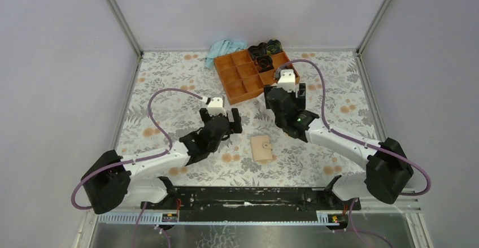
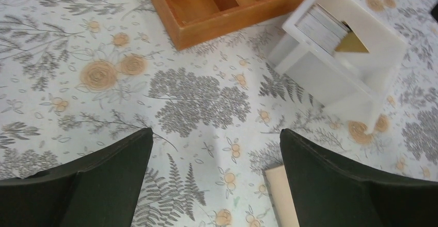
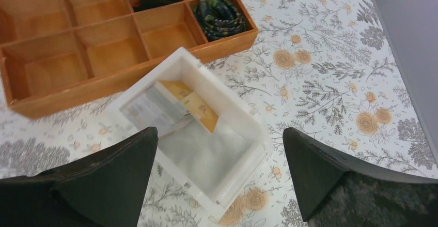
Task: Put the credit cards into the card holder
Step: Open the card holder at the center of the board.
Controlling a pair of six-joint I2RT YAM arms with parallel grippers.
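Note:
The tan card holder (image 1: 261, 148) lies shut on the table between the arms; its edge shows in the left wrist view (image 2: 281, 196) beside my right finger. The credit cards (image 3: 155, 108) stand as a pale stack with a gold card (image 3: 199, 108) in a white open box (image 3: 241, 178). They also show in the left wrist view (image 2: 323, 28). My right gripper (image 3: 219, 131) is open and empty above the box. My left gripper (image 2: 216, 133) is open and empty over bare cloth, left of the holder.
An orange compartment tray (image 1: 240, 75) sits at the back, just behind the white box (image 2: 320, 77), with dark rolled-up cloths in its far cells. A light blue cloth (image 1: 223, 49) lies behind the tray. Grey walls close in the table.

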